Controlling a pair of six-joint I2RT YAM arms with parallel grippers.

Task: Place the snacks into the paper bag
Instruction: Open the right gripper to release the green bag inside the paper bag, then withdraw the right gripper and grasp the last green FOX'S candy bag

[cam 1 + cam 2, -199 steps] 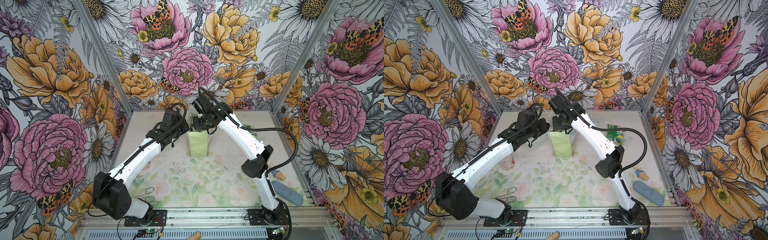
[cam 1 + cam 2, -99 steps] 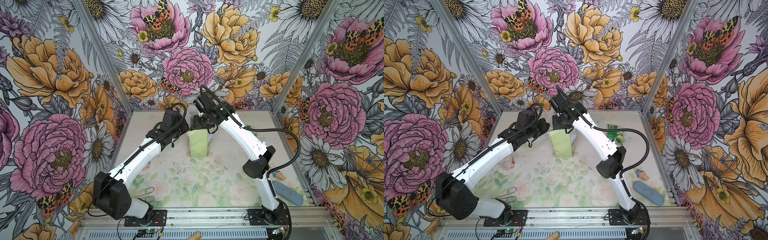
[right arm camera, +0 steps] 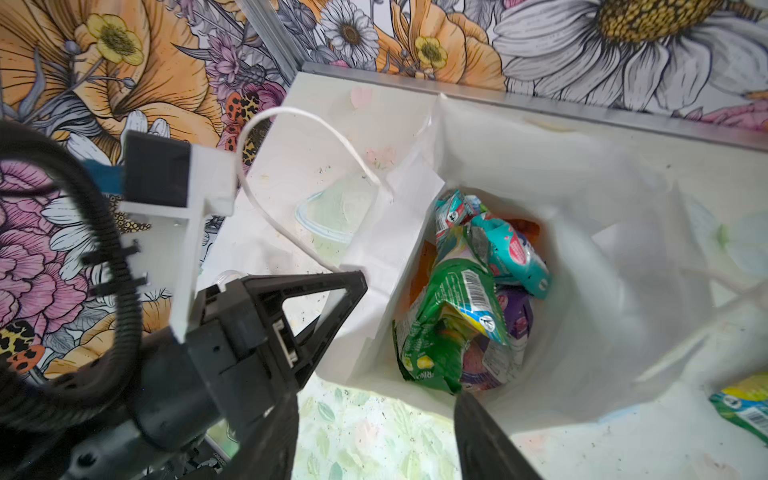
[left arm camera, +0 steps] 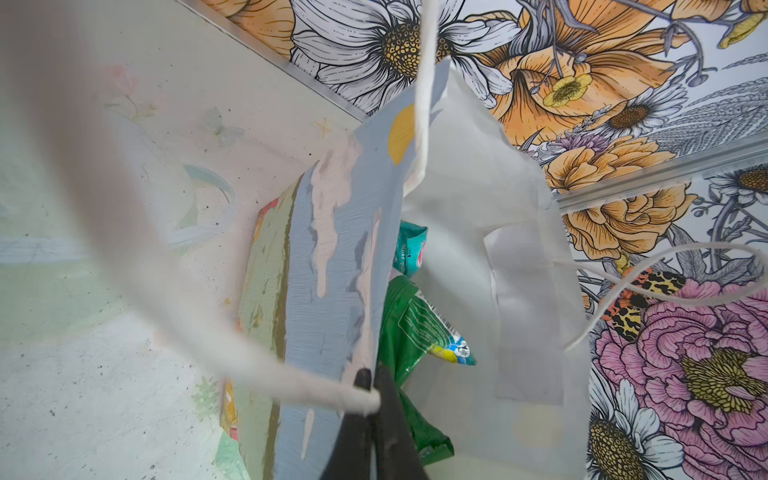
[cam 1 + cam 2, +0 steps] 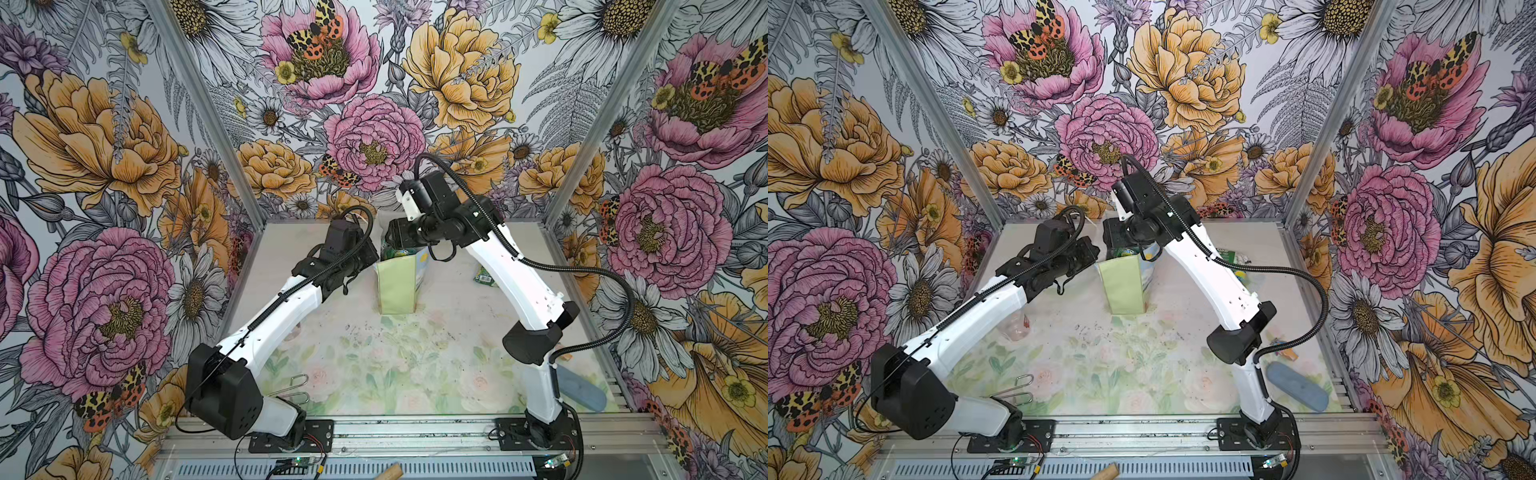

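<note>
Tall, narrow paper bag (image 5: 397, 286) (image 5: 1123, 286), pale green side facing both top views. Stands upright at the back middle of the pale floral-print table (image 5: 374, 365), between the two gripper heads. White inside, with thin white cord handles and the mouth held wide.

Left wrist view only:
- The bag's outer face (image 4: 332, 270) is painted blue-grey, with pink streaks and a yellow disc.
- Left gripper (image 4: 371, 380) is clenched on the bag's rim, right where a cord handle joins.
- The right wrist view catches the same left gripper (image 3: 347, 286) from outside, its tip against the rim.

Right wrist view only:
- It looks straight down the mouth.
- Inside are a crinkly green foil packet (image 3: 449, 316) with a barcode and a teal packet (image 3: 511, 253) beside it. A purple packet (image 3: 519, 320) lies lower, and an orange packet (image 3: 419, 274) sits against the wall.
- Right gripper (image 3: 376, 399) hangs over the mouth, jaws spread with nothing between them.
- In the top views that gripper (image 5: 392, 243) covers most of the contents.

A second green packet (image 3: 744, 407) (image 5: 484, 277) lies on the table outside the bag, behind the right forearm. A blue-grey oval thing (image 5: 1298, 386) lies at front right near that arm's base.

Against a second ago, top views:
- The bag and left arm are in the same place.
- The right arm's elbow has swung slightly outward.
- Its gripper is over the bag's mouth in both.
</note>
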